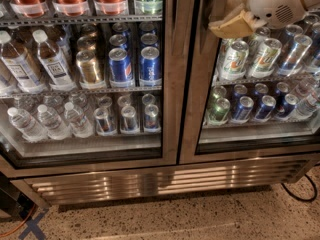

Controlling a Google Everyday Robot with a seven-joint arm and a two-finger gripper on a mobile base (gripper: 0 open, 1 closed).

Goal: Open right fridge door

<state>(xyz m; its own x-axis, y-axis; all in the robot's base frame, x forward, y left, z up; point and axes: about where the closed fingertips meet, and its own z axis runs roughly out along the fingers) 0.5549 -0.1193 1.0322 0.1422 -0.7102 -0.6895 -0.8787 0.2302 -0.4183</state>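
The end effector [231, 21] sits at the upper right, in front of the upper part of the right fridge door [194, 109], near its inner steel frame. It is slightly open and opening; whether it is touching cannot be told. The door stands shut, flush beside the left door [169, 84]. Cans [235, 59] line the shelves behind its glass. A steel grille [160, 179] runs below, above the speckled floor [200, 219].

Claw [225, 24] before right fridge door [194, 109]
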